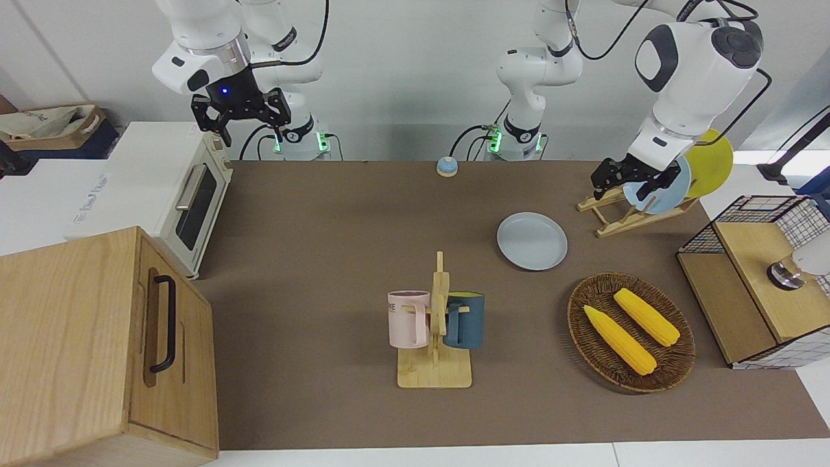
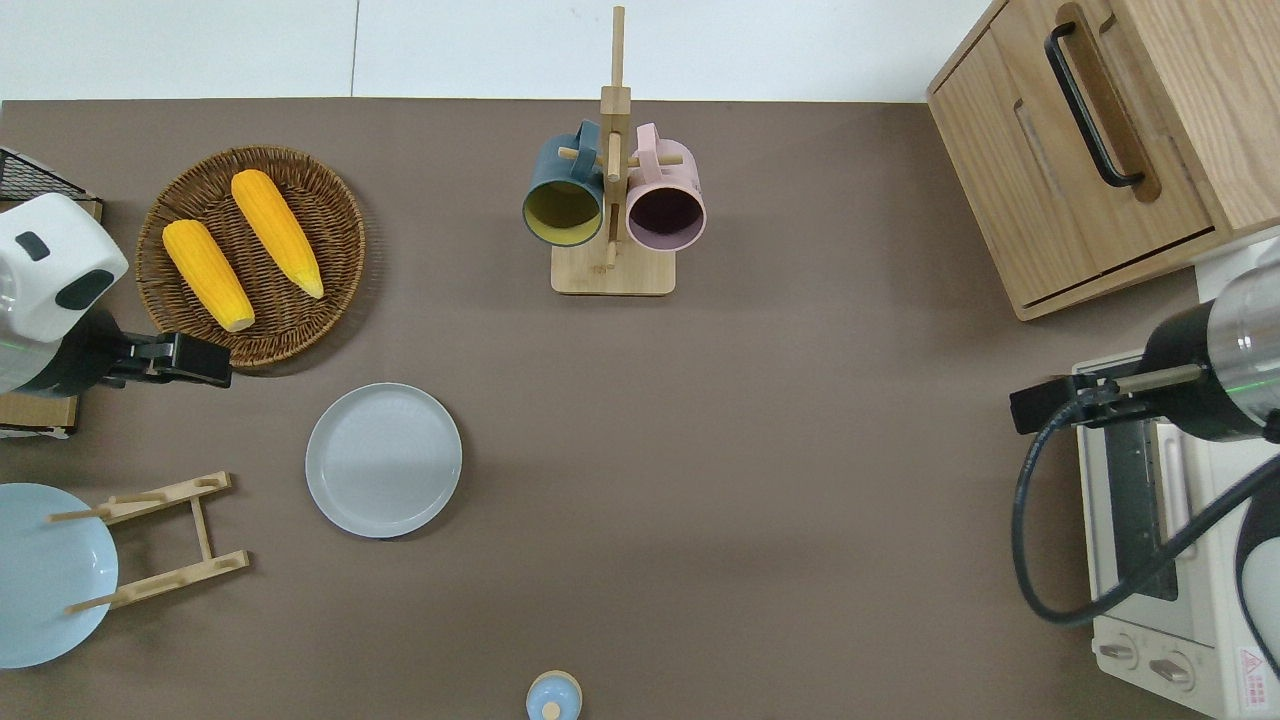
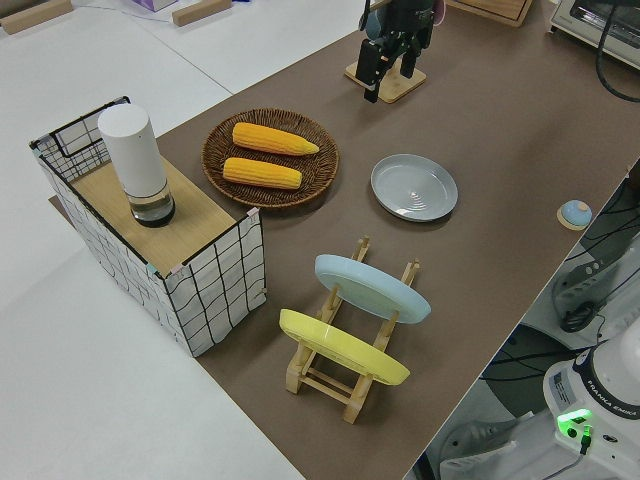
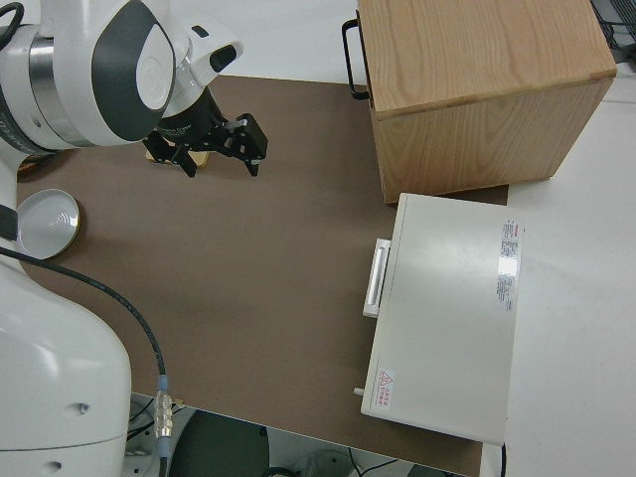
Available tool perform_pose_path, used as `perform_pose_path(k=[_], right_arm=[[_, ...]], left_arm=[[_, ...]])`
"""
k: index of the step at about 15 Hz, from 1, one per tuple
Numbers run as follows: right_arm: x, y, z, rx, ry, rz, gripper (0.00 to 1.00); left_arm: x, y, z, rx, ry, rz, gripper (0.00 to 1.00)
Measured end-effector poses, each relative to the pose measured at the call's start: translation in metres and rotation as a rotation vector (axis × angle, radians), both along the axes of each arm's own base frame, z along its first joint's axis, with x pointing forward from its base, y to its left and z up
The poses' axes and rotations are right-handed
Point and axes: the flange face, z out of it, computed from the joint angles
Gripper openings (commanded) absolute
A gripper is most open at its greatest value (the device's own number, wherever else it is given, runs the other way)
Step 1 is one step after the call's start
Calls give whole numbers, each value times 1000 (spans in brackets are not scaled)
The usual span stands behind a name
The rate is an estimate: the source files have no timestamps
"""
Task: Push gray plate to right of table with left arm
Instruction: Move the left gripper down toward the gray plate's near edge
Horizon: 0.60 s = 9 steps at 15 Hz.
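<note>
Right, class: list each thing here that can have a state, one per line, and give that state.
gray plate: flat on the table, untouched.
left claw: in the air, away from the plate.
right arm: parked.
toaster oven: door shut.
wooden cabinet: door shut.
mugs: hung on the stand.
sky-blue plate: propped in the rack.
yellow plate: propped in the rack.

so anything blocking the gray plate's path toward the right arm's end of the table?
Nothing visible. The plate lies flat with bare table along a straight path; the mug rack stands farther from the robots, clear of it. The left claw is off the plate.
</note>
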Motion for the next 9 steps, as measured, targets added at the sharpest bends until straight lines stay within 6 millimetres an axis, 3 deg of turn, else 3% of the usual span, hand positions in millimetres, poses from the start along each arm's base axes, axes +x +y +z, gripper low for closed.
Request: perform_pose_path(k=[9], right_arm=[[0, 0, 0, 0, 0, 0, 983]], left_arm=[[-2, 13, -5, 1, 21, 26, 1000]])
